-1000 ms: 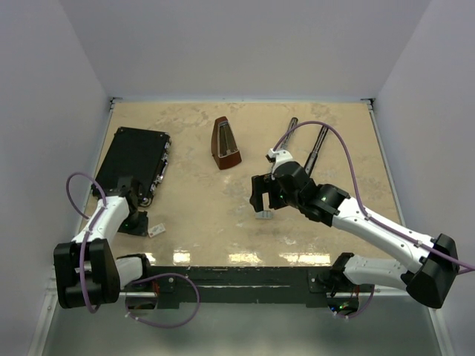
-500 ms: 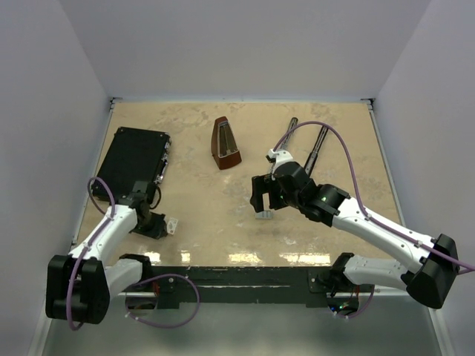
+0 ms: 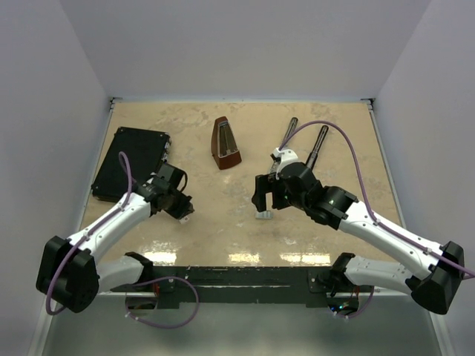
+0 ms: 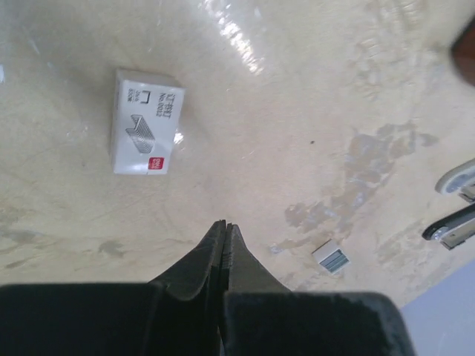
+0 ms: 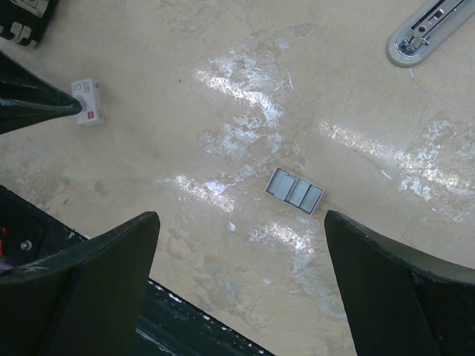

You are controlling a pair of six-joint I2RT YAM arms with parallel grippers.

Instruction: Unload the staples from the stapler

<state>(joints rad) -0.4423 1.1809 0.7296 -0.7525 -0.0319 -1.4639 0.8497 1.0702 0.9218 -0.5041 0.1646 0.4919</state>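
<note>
The stapler lies opened out as two long thin dark bars (image 3: 286, 133) at the back right of the table. One silver end shows in the right wrist view (image 5: 427, 33) and at the edge of the left wrist view (image 4: 453, 226). A small silvery strip of staples (image 3: 262, 216) lies on the table. My right gripper (image 3: 261, 202) hovers over it, open and empty (image 5: 241, 219), with the staples (image 5: 295, 190) just ahead of its fingers. My left gripper (image 3: 184, 210) is shut and empty (image 4: 225, 225), left of the staples (image 4: 330, 257).
A small white staple box (image 4: 145, 122) lies by my left gripper's tip and also shows in the right wrist view (image 5: 87, 101). A brown metronome (image 3: 225, 143) stands at the back centre. A flat black case (image 3: 130, 159) lies at the left.
My left arm has swung right and forward from beside the black case toward the table's middle. The white box now shows further right too. My right gripper has barely moved.
</note>
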